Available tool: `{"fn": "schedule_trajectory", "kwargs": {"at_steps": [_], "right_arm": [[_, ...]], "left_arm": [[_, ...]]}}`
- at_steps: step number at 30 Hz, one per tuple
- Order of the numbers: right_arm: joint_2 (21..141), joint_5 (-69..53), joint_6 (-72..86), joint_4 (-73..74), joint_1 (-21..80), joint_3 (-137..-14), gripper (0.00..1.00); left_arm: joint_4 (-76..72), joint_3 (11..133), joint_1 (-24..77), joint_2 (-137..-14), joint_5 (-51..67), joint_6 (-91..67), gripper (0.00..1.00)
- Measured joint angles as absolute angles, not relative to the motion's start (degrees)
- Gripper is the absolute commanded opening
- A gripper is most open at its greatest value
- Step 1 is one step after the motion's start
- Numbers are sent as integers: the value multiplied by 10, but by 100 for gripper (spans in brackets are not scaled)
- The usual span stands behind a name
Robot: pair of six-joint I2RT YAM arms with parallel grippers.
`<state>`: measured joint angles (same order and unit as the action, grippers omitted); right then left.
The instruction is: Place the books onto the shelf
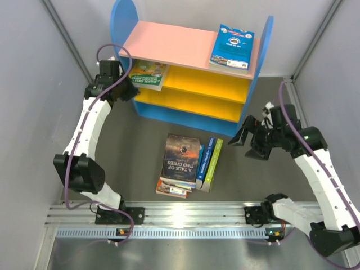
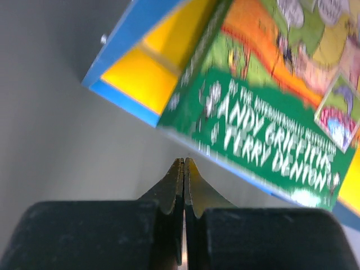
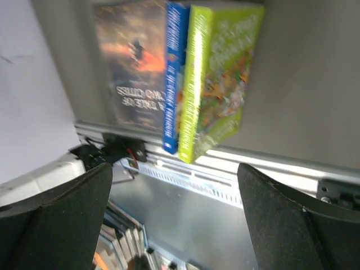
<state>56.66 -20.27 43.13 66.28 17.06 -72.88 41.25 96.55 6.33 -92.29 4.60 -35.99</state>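
Note:
The shelf (image 1: 125, 22) stands at the back, with blue sides, a pink top and yellow boards. A blue book (image 1: 232, 48) lies flat on the pink top at the right. A green book (image 1: 147, 74) (image 2: 264, 129) rests on the upper yellow board (image 2: 135, 73) at the left and sticks out past its front. My left gripper (image 1: 128, 89) (image 2: 184, 162) is shut and empty, its tip just short of that book's lower edge. On the floor lies a stack topped by the dark "A Tale of Two Cities" (image 1: 181, 157) (image 3: 132, 67), with a blue book (image 1: 206, 154) (image 3: 174, 73) and a green-yellow book (image 1: 212, 160) (image 3: 219, 73) beside it. My right gripper (image 1: 250, 138) (image 3: 174, 169) hangs open and empty to the right of them.
Grey walls close in on both sides of the floor. A slotted aluminium rail (image 1: 185, 216) (image 3: 225, 169) carrying both arm bases runs along the near edge. Purple cables (image 1: 109, 50) loop along the arms. More books (image 1: 171, 188) show under the dark one.

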Motion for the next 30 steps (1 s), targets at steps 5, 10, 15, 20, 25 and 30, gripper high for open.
{"fn": "schedule_trajectory", "kwargs": {"at_steps": [5, 10, 15, 20, 25, 30], "right_arm": [[549, -230, 426, 637, 171, -599, 90], [546, -258, 428, 590, 175, -543, 89], [577, -260, 433, 538, 203, -543, 86], [632, -237, 437, 492, 244, -540, 78], [668, -207, 441, 456, 261, -525, 67], [685, -200, 448, 416, 263, -497, 59]], "left_arm": [[416, 912, 64, -852, 56, -361, 43], [425, 863, 64, -761, 68, -363, 73], [445, 834, 64, -700, 70, -364, 76], [469, 813, 64, -679, 70, -364, 74], [498, 809, 64, -665, 65, -362, 74], [524, 809, 64, -636, 58, -358, 73]]}}
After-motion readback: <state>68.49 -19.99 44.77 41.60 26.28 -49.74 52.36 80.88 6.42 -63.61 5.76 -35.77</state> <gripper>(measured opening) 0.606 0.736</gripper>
